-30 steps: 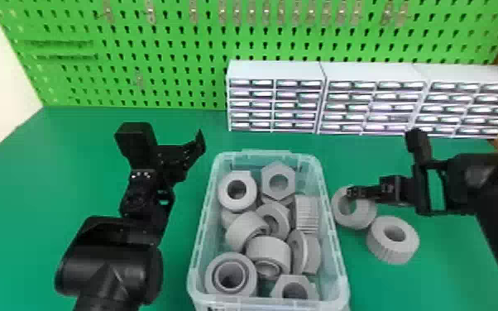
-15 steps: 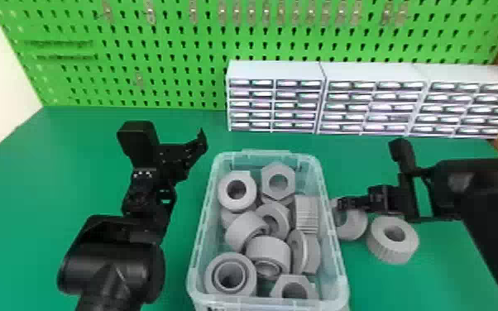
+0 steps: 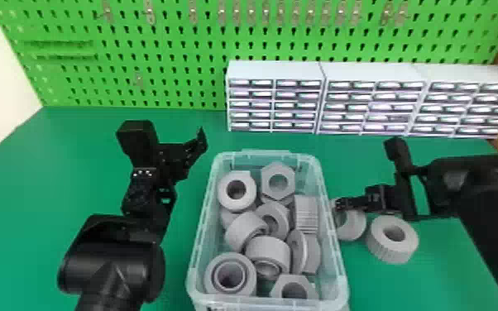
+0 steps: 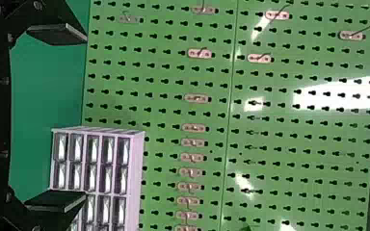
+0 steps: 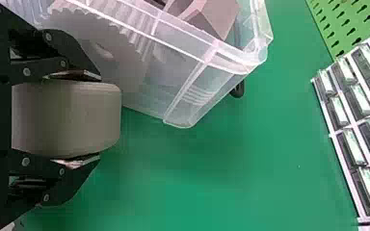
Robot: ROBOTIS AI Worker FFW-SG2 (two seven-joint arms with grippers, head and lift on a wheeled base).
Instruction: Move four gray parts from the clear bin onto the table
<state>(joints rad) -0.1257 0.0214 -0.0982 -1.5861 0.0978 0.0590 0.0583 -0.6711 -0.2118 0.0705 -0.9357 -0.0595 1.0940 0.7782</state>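
Note:
In the head view my right gripper (image 3: 339,203) stands close against the right wall of the clear bin (image 3: 335,248), over a gray ring (image 3: 352,229). The right wrist view has that ring (image 5: 67,122) between the two fingers of my right gripper (image 5: 96,119), both pressed on its sides; its height above the table is hard to tell. A second gray ring (image 3: 389,251) lies flat on the table, right of the first. Inside the bin are several gray rings and hex nuts (image 3: 289,192). Left of the bin, my left gripper (image 3: 202,142) is parked, open in its wrist view (image 4: 70,118).
White drawer cabinets (image 3: 275,70) line the back of the green table (image 3: 169,269), before a green pegboard (image 3: 178,49). The right forearm (image 3: 484,182) reaches over the table's right part. Bare table lies left of the bin and behind it.
My right gripper has moved left toward the bin and slightly nearer the front, and the gray ring has shifted with it. The left arm has barely moved.

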